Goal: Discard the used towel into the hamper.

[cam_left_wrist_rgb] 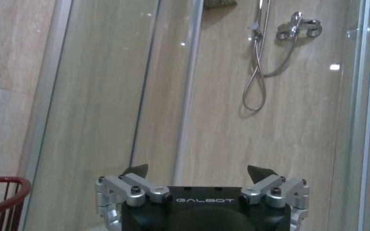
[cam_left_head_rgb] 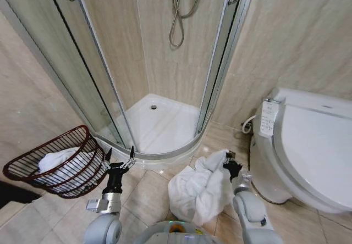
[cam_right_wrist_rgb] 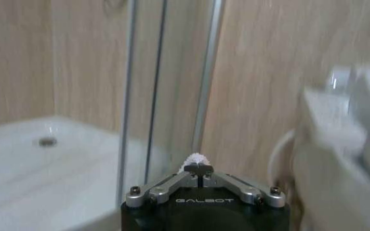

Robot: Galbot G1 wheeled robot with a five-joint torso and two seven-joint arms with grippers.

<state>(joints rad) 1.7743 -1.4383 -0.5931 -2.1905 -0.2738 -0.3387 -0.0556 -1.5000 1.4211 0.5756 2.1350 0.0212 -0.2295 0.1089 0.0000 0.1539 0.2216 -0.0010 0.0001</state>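
One white towel (cam_left_head_rgb: 201, 192) hangs crumpled from the right gripper (cam_left_head_rgb: 230, 161), fingers pinched on its top edge, between shower base (cam_left_head_rgb: 159, 126) and toilet (cam_left_head_rgb: 308, 150). Hamper (cam_left_head_rgb: 58, 164) — dark reddish-brown wire, tilted, white cloth inside — sits left; left gripper (cam_left_head_rgb: 120, 157) beside it, fingers spread, empty.

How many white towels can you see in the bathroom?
2. One towel hangs from the right gripper, beside the toilet. Another towel lies in the hamper; more could be hidden underneath.

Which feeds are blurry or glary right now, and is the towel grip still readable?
Right wrist view: the white toilet is smeared, yet the right gripper reads shut on a white towel tuft. Left wrist view: glare spots on the glass shower door. Head view: wide-angle bowing of the walls.
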